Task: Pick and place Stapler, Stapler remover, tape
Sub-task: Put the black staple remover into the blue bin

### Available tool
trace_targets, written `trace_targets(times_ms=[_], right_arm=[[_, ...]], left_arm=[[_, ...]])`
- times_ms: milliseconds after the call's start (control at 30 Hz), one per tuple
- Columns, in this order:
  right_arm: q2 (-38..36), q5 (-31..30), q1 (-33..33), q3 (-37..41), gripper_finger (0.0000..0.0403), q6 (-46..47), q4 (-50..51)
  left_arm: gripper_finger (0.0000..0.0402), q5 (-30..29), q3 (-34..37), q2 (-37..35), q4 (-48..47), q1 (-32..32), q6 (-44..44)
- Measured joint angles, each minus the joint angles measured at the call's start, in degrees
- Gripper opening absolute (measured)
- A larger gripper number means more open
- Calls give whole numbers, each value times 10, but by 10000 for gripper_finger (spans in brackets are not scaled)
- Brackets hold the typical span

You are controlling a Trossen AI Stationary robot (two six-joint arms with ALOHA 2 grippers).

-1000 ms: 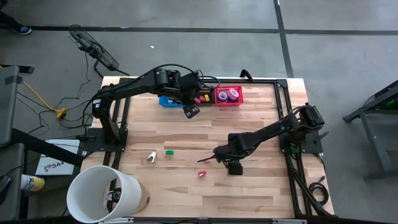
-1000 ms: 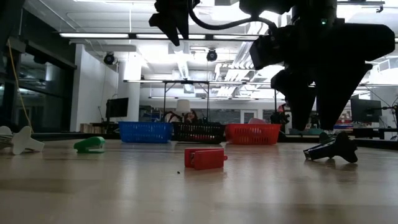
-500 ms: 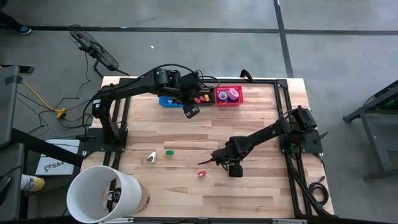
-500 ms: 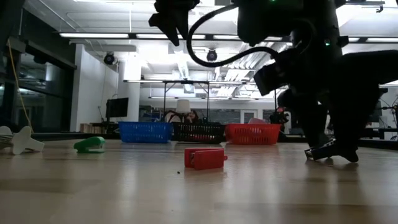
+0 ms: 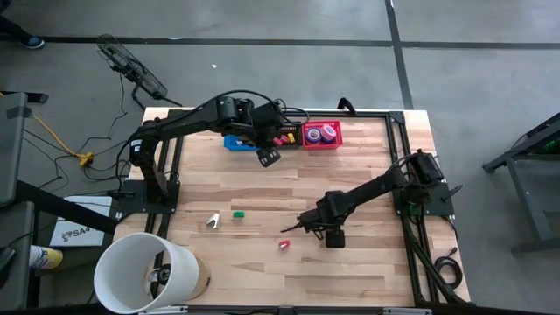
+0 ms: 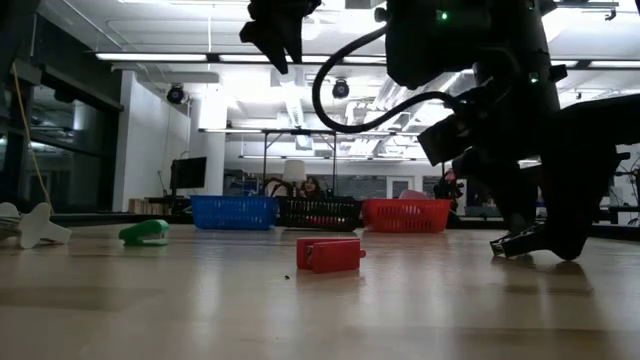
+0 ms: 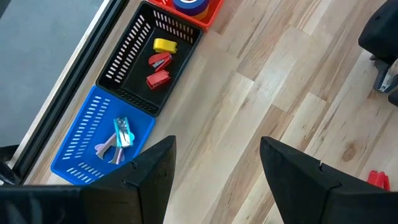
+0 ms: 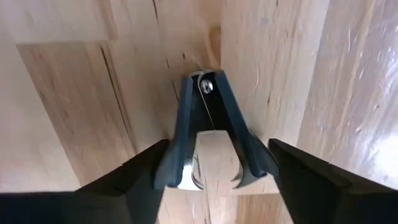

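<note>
The right gripper [image 5: 308, 226] is down at the pale wooden plank table [image 5: 350, 271], straddling a dark blue claw-type staple remover [image 8: 208, 134] that lies flat on the boards. In the right wrist view the remover sits squarely between the two dark fingers [image 8: 134, 180], one on each flank. Its long axis runs straight ahead of the gripper, with the riveted hinge end away from the wrist and the open claws nearest it. Small gaps show between the finger faces and the remover's sides, so the jaws stand parted around it and nothing is clamped yet. My judgement is that the coming move is a plain squeeze across the remover's width. Because the fingers bracket its narrow dimension, no turn of the wrist looks needed.

The right arm is clearly the nearer one. A small red plastic stapler [image 5: 284, 245] lies just beside this gripper, toward the table's near edge.

The left gripper [image 5: 268, 156] waits well apart, jaws wide and empty, raised in front of three baskets. They are a blue basket [image 7: 81, 146], a black basket [image 7: 134, 59] and a red basket [image 5: 321, 143] with tape rolls [image 5: 321, 133].
</note>
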State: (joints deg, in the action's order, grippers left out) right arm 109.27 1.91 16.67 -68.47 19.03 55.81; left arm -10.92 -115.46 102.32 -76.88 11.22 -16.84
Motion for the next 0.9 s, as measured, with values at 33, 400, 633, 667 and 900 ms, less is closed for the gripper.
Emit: trace_targets(times_ms=[33, 400, 633, 667, 900], right_arm=[[0, 0, 0, 0, 256, -1, -1], [0, 0, 0, 0, 120, -15, -7], [-1, 0, -1, -1, 87, -13, -8], [-2, 0, -1, -1, 87, -11, -8], [-16, -1, -2, -5, 87, 5, 3]], left_arm=[[229, 0, 0, 0, 0, 0, 1], [229, 0, 0, 0, 0, 0, 1], [229, 0, 0, 0, 0, 0, 5], [229, 0, 0, 0, 0, 0, 5], [229, 0, 0, 0, 0, 0, 5]])
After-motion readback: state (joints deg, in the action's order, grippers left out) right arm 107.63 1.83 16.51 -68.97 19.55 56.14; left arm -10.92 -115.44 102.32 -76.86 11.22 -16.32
